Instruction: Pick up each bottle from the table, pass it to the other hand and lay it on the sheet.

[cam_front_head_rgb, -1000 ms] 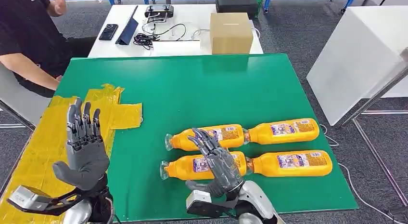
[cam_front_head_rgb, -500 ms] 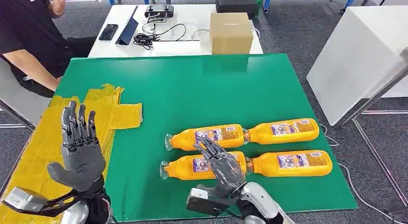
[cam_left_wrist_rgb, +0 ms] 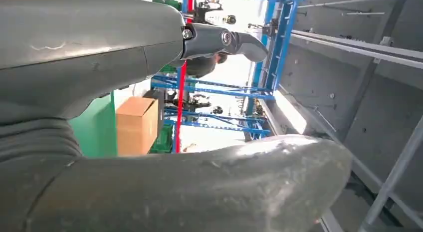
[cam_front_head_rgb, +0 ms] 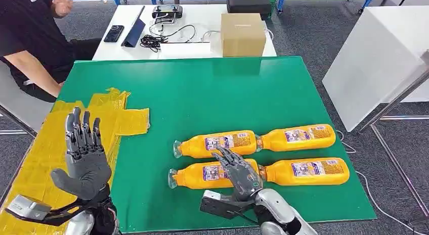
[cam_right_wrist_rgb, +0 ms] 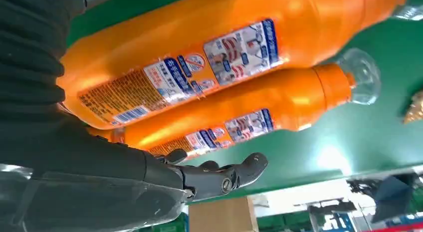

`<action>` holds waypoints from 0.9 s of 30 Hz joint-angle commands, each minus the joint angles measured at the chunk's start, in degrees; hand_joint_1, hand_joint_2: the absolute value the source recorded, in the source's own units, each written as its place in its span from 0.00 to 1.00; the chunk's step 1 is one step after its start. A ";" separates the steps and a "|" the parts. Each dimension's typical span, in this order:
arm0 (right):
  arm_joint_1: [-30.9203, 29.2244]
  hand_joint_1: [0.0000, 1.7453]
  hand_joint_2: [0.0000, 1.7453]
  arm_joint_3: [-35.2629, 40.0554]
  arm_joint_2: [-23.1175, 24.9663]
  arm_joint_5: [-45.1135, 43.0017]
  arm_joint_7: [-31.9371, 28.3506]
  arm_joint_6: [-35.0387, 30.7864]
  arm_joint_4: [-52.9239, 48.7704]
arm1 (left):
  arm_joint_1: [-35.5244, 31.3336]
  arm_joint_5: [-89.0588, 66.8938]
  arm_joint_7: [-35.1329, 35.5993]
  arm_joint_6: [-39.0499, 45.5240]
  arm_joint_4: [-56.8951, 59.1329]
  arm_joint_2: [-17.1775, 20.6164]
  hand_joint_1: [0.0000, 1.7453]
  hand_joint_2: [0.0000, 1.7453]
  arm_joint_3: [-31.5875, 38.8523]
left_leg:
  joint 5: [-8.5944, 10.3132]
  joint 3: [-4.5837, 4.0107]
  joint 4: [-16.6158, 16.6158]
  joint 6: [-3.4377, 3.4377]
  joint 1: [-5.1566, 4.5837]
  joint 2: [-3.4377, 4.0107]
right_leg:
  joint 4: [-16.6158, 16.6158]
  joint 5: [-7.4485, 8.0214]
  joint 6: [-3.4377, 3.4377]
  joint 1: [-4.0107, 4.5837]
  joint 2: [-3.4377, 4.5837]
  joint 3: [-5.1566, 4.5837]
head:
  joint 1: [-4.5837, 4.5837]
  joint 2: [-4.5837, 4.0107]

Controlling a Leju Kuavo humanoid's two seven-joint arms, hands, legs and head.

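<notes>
Counting from left to right, head view as the clock face:
Person: one, seated at 10 o'clock beyond the counter's far-left corner, in a black top (cam_front_head_rgb: 25,33).
Sheet: one yellow sheet (cam_front_head_rgb: 38,154) at 8 o'clock, lying wrinkled on the left side of the green counter (cam_front_head_rgb: 202,93); no bottle lies on it.
Left hand: one, the left hand (cam_front_head_rgb: 86,159) raised at 8 o'clock above the sheet, palm turned inward, fingers straight and apart, holding nothing.
Bottles: four orange bottles, all lying on their sides on the counter at about 5 o'clock, in two rows of two, well apart from the sheet.
Far row: far-left bottle (cam_front_head_rgb: 215,143) and far-right bottle (cam_front_head_rgb: 298,136), end to end, each neck pointing toward 9 o'clock.
Near row: near-left bottle (cam_front_head_rgb: 200,175) and near-right bottle (cam_front_head_rgb: 308,170), laid the same way, just beside the far row.
Right hand: one, the right hand (cam_front_head_rgb: 242,175) at 6 o'clock, lying over the near-left bottle with fingers stretched forward and spread; they are not wrapped round it. In the right wrist view the fingers (cam_right_wrist_rgb: 219,177) extend free past the labelled bottles.
Behind the counter: one cardboard box (cam_front_head_rgb: 243,34) at 12 o'clock on a white table (cam_front_head_rgb: 202,49), with one phone (cam_front_head_rgb: 114,33) and a tangle of cables (cam_front_head_rgb: 157,40) at 11 o'clock.
</notes>
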 commanded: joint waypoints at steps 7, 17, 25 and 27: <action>-6.68 0.00 1.00 4.54 -0.49 1.41 4.98 5.75 8.29 | -2.61 1.03 0.20 0.22 3.76 0.45 0.00 0.00 0.69 | -0.03 0.12 -0.08 -0.05 0.02 0.14 | -0.11 0.02 0.02 0.01 0.10 0.10 | 0.00 0.00; -10.48 0.00 1.00 8.87 -1.33 4.74 8.46 10.70 14.74 | -2.46 1.60 0.46 1.08 3.44 1.20 0.00 0.00 0.46 | 0.00 0.11 -0.07 -0.04 0.00 0.10 | -0.08 0.02 0.01 0.01 0.07 0.08 | 0.00 0.00; -12.20 0.78 1.00 11.46 -2.33 5.63 8.01 14.92 16.95 | -3.04 1.84 0.81 1.23 4.05 1.58 0.00 0.00 0.30 | -0.01 0.12 -0.09 -0.04 0.01 0.08 | -0.11 0.01 0.02 0.01 0.05 0.10 | 0.00 0.00; -12.48 1.00 1.00 12.04 -2.62 5.64 7.61 15.53 17.34 | -3.18 1.91 0.86 1.28 4.24 1.65 0.00 0.00 0.22 | 0.00 0.12 -0.06 -0.02 -0.01 0.05 | -0.07 0.00 0.01 -0.01 0.01 0.10 | 0.00 0.00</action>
